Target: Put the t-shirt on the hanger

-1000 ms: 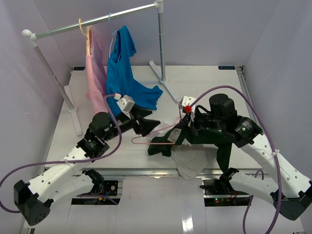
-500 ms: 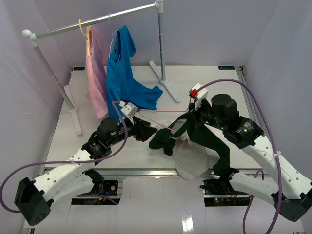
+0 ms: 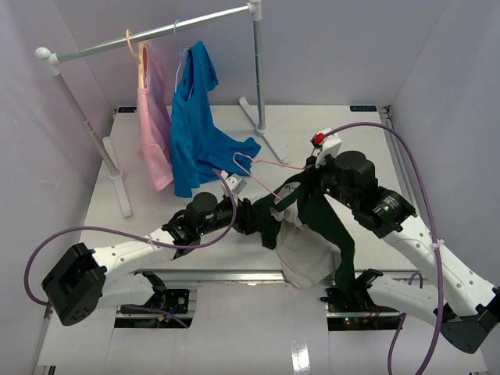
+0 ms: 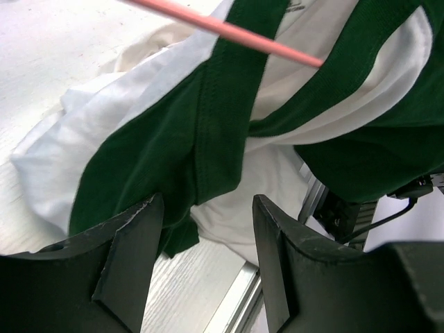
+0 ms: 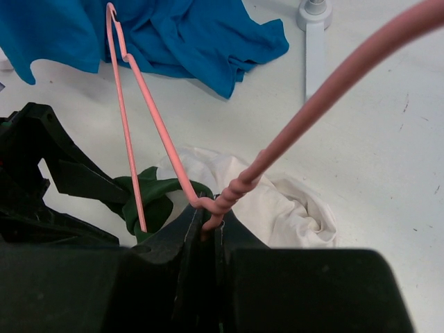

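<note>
My right gripper (image 3: 311, 173) (image 5: 208, 222) is shut on the twisted neck of the pink wire hanger (image 3: 277, 163) (image 5: 146, 104), held above the table. The t-shirt (image 3: 301, 250) (image 4: 208, 139), white with dark green sleeves, droops from around the hanger and bunches at the table's front edge; its white body (image 5: 291, 201) lies below the right jaws. My left gripper (image 3: 262, 219) (image 4: 205, 236) is open, its tips just short of a green sleeve edge, nothing pinched between them. A hanger wire (image 4: 222, 28) crosses above the shirt.
A clothes rack (image 3: 156, 33) stands at the back with a pale pink garment (image 3: 152, 117) and a bright blue shirt (image 3: 199, 125) (image 5: 173, 35) trailing onto the table. Its feet (image 3: 269, 141) and left post (image 3: 117, 183) rest on the table. The front edge (image 3: 226, 273) lies under the shirt.
My left arm has reached right up to the shirt and its jaws have narrowed a little. My right gripper has moved the hanger and shirt back.
</note>
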